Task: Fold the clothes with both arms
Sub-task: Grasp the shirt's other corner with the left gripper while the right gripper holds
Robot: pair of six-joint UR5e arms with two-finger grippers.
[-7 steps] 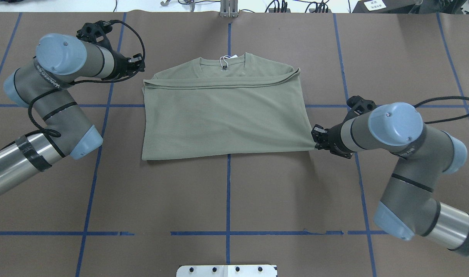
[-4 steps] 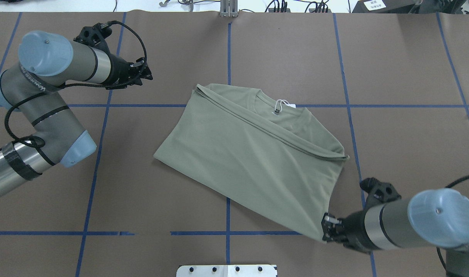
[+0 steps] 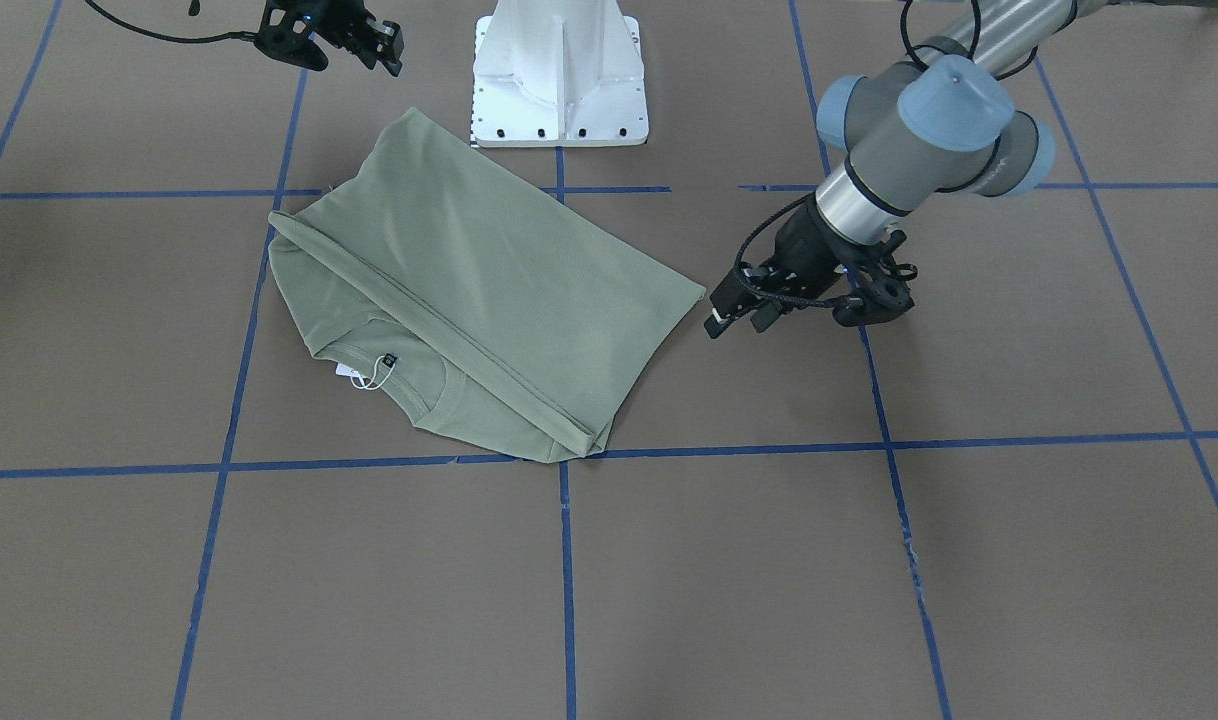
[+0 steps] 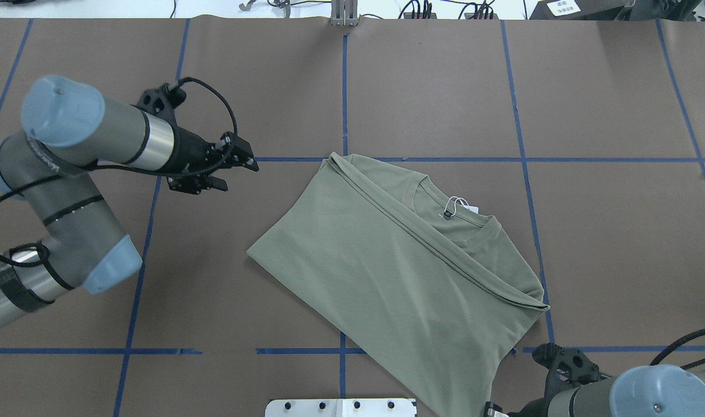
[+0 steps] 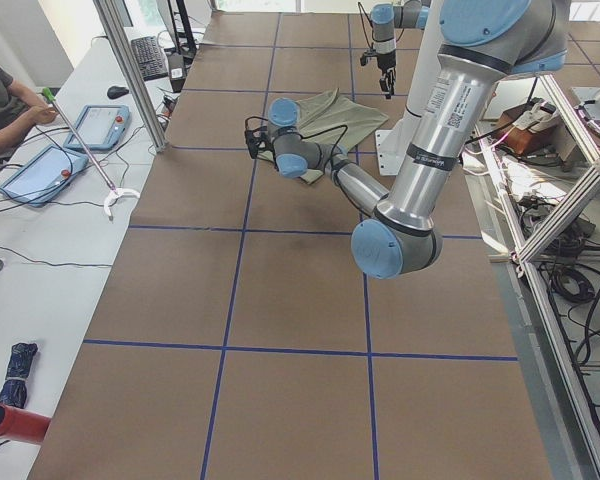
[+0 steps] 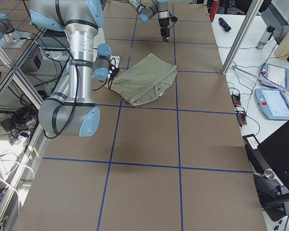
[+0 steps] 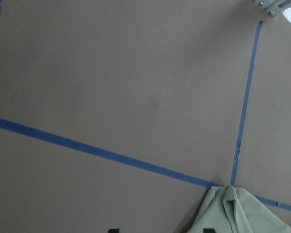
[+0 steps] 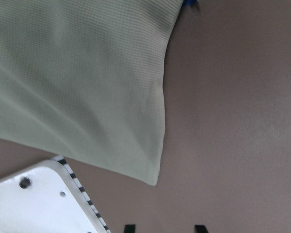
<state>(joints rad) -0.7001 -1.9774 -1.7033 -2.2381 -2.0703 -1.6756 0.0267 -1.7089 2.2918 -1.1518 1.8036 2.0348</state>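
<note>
The sage-green shirt (image 4: 387, 272) lies folded and slanted on the table, neck and white hang tag (image 4: 467, 205) toward the far right; it also shows in the front view (image 3: 469, 280). My left gripper (image 4: 239, 174) is open and empty, a short way left of the shirt's left corner; the left wrist view shows the shirt's far corner (image 7: 233, 213) ahead of the spread fingertips. My right gripper (image 3: 395, 50) is open beside the shirt's near corner (image 8: 153, 174), apart from the cloth. It sits at the bottom edge of the overhead view (image 4: 491, 410).
The white pedestal base (image 3: 559, 80) stands right by the shirt's near corner and my right gripper. Brown table paper (image 4: 445, 87) with blue tape lines lies all around. An operator and tablets show at the table's far side in the left view (image 5: 10, 100).
My right gripper dragged the shirt's corner toward the base, turning the shirt askew, and has let it go. My left gripper has moved down toward the shirt's left corner.
</note>
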